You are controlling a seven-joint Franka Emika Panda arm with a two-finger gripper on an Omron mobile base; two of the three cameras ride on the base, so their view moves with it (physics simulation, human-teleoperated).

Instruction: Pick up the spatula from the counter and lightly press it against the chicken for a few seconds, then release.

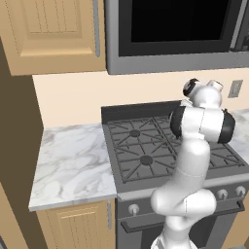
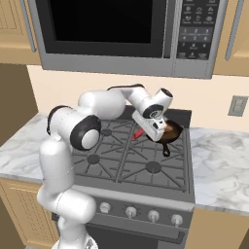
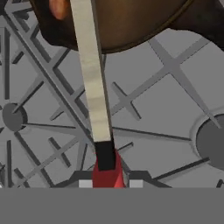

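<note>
A black gas stove (image 1: 141,146) with cast-iron grates sits between 2 white marble counters (image 1: 73,165), under a steel microwave (image 2: 107,29) and tan wood cabinets (image 1: 53,34). The keypad text is too small to read. The gripper (image 3: 109,180) clamps the spatula (image 3: 94,87) by its red head. The spatula's pale handle reaches over the dark round pan (image 3: 131,26) beside the orange chicken (image 3: 59,8).

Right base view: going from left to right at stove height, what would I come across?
Left marble counter → robot arm → red-headed spatula → frying pan → right marble counter → wall outlet.
</note>
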